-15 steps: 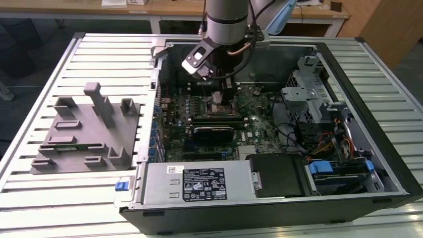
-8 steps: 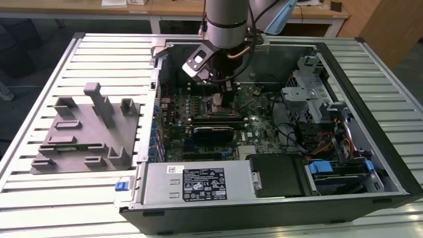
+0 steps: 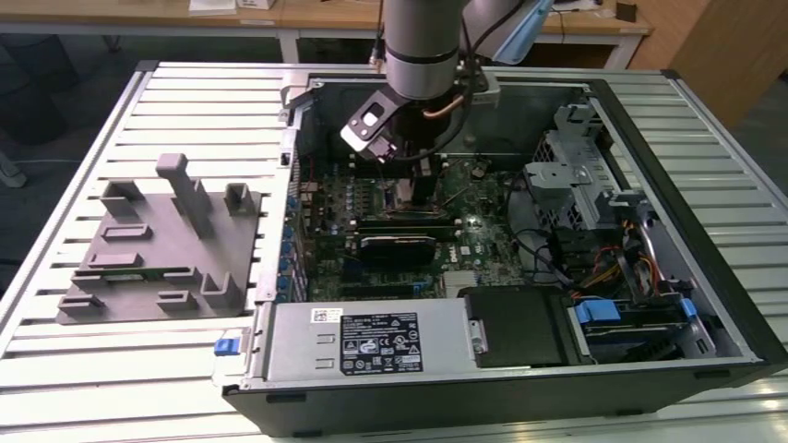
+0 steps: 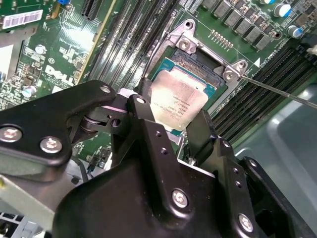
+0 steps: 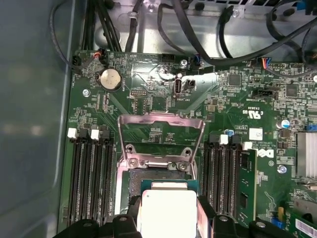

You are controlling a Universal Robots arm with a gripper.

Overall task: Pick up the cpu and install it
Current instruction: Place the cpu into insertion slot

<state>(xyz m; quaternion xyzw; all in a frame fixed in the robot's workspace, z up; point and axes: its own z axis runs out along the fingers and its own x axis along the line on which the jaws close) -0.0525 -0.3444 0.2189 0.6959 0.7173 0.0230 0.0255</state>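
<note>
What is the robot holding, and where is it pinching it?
The cpu. The gripper pinches it by two opposite edges between its fingers, right over the socket on the board.

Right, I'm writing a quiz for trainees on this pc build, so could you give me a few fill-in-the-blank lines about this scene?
The gripper holds the cpu between ____ black fingers. The metal frame of the socket is ____, not shut. The grey holder lies on the exterior view's ____ of the computer case.
Missing words: two; open; left.
</note>
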